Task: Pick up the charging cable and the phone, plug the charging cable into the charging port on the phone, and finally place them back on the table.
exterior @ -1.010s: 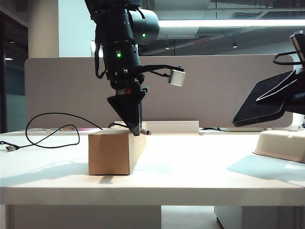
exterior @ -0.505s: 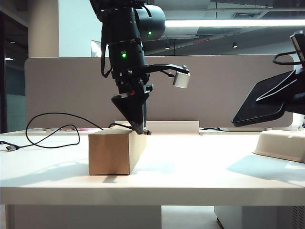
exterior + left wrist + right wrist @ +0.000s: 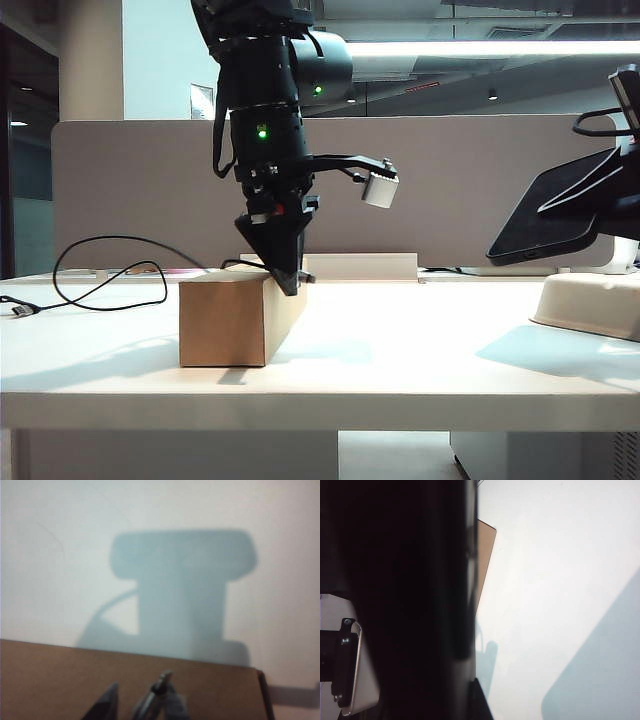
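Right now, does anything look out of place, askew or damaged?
Nothing looks spilled or damaged. The right gripper holds the phone tilted above the table at its right side; the left gripper has its jaws down at the charging cable plug atop the cardboard box.

phone (image 3: 555, 215) cut off at edge; left gripper (image 3: 137, 700) fingertips blurred

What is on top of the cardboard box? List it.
On the cardboard box lies the plug end of the charging cable, with the left gripper down on it. The fingertips hide the plug's exact seat. The right gripper holds the phone aloft at right.
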`<state>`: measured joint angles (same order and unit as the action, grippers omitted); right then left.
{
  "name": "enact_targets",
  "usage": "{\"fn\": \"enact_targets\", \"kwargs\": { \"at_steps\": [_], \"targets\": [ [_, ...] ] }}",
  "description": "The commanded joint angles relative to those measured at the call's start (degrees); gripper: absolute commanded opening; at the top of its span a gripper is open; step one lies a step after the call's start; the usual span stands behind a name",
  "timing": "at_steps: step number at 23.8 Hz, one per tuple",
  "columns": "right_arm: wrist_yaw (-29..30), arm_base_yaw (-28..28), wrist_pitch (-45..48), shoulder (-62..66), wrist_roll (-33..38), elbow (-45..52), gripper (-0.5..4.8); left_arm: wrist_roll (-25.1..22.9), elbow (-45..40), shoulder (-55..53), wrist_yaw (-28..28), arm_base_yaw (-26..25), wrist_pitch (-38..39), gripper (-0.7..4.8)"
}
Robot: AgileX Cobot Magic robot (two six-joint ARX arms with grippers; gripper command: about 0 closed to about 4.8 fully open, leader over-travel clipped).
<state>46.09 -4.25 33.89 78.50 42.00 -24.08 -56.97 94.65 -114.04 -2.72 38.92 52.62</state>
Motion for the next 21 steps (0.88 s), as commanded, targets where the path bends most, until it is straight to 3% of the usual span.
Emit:
{"fn": "enact_targets", "kwargs": {
  "at_steps": [1,6,11,15,21],
  "targets": [
    [0.3,0.0,1.9,-0.5,-0.4,-0.4,-0.06,0.0,0.3,0.2,-0.3,0.2,0.4,0.95],
    [0.3,0.0,1.9,-0.5,-0.4,-0.4,-0.06,0.0,0.3,0.2,-0.3,0.3,0.4,-0.04],
    [0.3,0.0,2.9,-0.5,-0.4,-0.4,-0.06,1.3,1.3,0.3,0.2,1.1,0.6,-0.06],
    [0.6,0.0,7.2,-0.6,0.1,-0.4,-0.06,7.2,4.1,0.3,2.9,2.2,0.4,-0.06],
    [0.5,-0.2,8.8,-6.9,0.1,-1.1,-0.06,19.8,10.9,1.1,16.9,2.8,0.7,-0.06]
  ]
}}
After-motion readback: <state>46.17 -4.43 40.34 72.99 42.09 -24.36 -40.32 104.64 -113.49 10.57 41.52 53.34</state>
